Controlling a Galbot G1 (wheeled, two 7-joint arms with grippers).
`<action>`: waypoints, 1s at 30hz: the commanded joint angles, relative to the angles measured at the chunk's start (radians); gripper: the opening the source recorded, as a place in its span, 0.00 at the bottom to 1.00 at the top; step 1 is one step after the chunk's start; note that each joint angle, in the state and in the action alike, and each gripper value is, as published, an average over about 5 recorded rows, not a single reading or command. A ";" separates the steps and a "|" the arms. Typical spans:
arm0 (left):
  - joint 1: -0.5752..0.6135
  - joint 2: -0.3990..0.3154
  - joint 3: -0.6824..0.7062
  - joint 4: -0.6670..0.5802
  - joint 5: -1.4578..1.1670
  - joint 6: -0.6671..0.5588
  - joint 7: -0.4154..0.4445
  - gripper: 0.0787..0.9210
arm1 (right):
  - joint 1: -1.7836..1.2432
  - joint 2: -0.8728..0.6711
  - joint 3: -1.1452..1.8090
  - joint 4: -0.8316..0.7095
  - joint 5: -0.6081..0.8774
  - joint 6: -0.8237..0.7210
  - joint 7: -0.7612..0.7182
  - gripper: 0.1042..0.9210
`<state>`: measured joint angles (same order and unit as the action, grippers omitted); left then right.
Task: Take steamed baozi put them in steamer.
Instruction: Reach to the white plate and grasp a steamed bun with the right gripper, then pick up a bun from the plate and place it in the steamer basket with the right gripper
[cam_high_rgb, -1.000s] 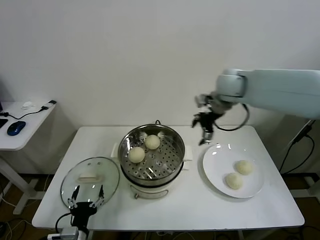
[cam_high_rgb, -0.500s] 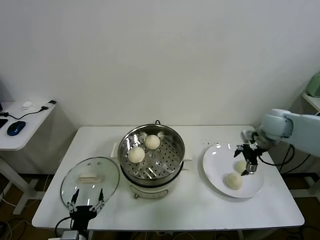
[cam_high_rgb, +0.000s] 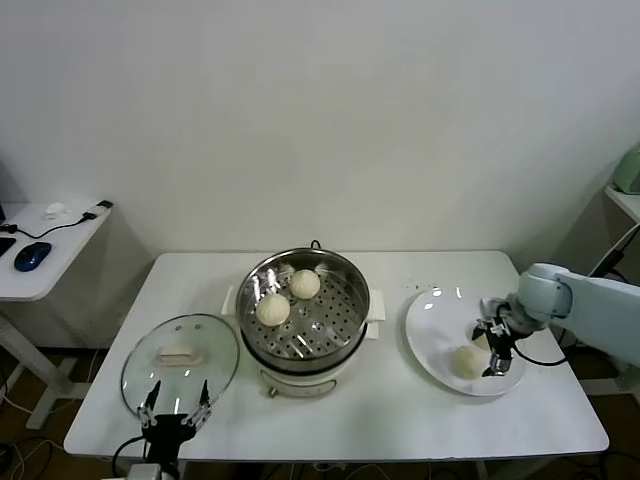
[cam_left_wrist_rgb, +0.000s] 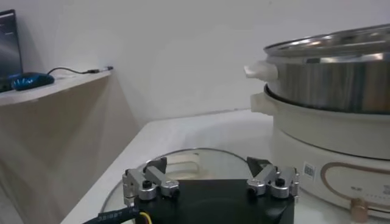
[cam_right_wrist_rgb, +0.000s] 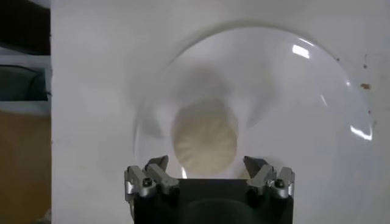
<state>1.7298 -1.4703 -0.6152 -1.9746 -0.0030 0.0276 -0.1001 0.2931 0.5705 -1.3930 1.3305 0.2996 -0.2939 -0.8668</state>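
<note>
The steamer (cam_high_rgb: 340, 325) stands at the table's middle with two baozi (cam_high_rgb: 272, 309) (cam_high_rgb: 305, 284) on its perforated tray. Two more baozi lie on the white plate (cam_high_rgb: 435, 320) to the right: one in plain sight (cam_high_rgb: 464, 362), the other (cam_high_rgb: 482, 342) partly hidden behind my right gripper (cam_high_rgb: 493, 348). That gripper is open and low over the plate. In the right wrist view a baozi (cam_right_wrist_rgb: 205, 137) lies just beyond the open gripper (cam_right_wrist_rgb: 207, 169), not gripped. My left gripper (cam_high_rgb: 175, 412) is open and parked at the table's front left, by the glass lid.
The round glass lid (cam_high_rgb: 180, 360) with a cream handle lies flat left of the steamer; it also shows in the left wrist view (cam_left_wrist_rgb: 183, 165), with the steamer's steel wall (cam_left_wrist_rgb: 341, 79) beyond. A side desk (cam_high_rgb: 50, 245) with a blue mouse stands far left.
My right arm has swung from beside the steamer's right rear over to the plate and come down low over the two baozi. The left arm has not moved.
</note>
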 joint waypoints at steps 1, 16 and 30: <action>0.000 0.001 -0.001 0.004 0.004 0.001 0.000 0.88 | -0.153 0.023 0.140 -0.065 -0.033 -0.011 0.019 0.88; -0.005 0.001 -0.002 0.004 0.004 0.004 0.000 0.88 | -0.082 0.042 0.093 -0.060 -0.006 -0.001 -0.017 0.76; -0.011 0.006 0.000 -0.005 0.010 0.012 0.003 0.88 | 0.582 0.191 -0.253 -0.051 0.123 0.180 -0.171 0.69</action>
<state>1.7179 -1.4648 -0.6149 -1.9793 0.0042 0.0376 -0.0971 0.5126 0.6609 -1.4663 1.2951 0.3575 -0.2129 -0.9677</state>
